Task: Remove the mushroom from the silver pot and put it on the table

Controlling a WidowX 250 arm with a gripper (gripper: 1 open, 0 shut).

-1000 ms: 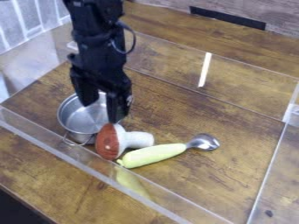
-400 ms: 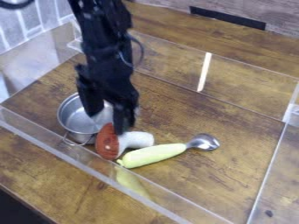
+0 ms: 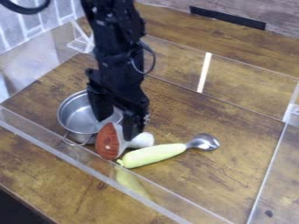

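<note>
while the mushroom (image 3: 111, 140) lies on its side on the table (image 3: 222, 166), outside the silver pot (image 3: 75, 115), its reddish-brown cap faces the near acrylic wall and its white stem (image 3: 140, 139) points toward three o'clock. it sits just beside the pot, at about four o'clock from it, and whether cap and pot rim touch cannot be told. the pot stands upright on the planks with its shiny inside showing; nothing can be seen in the part of it that is visible, though the arm hides its right-hand edge. the gripper (image 3: 121, 118) hangs straight down over the spot between pot and mushroom, its dark fingers (image 3: 136, 120) spread wide, the tips low, right above the mushroom's stem end; contact cannot be made out. the black arm (image 3: 114, 44) rises from the gripper toward twelve o'clock and blocks the view of the pot's far right rim. at four o'clock from the mushroom lies a spoon (image 3: 170, 152) with a yellow-green handle touching or nearly touching the cap's lower edge and a silver bowl (image 3: 205, 142) pointing toward three o'clock. a clear acrylic wall (image 3: 70, 157) runs along the near edge, close in front of the pot and mushroom, and further clear walls border the table at the far and right sides.
</note>
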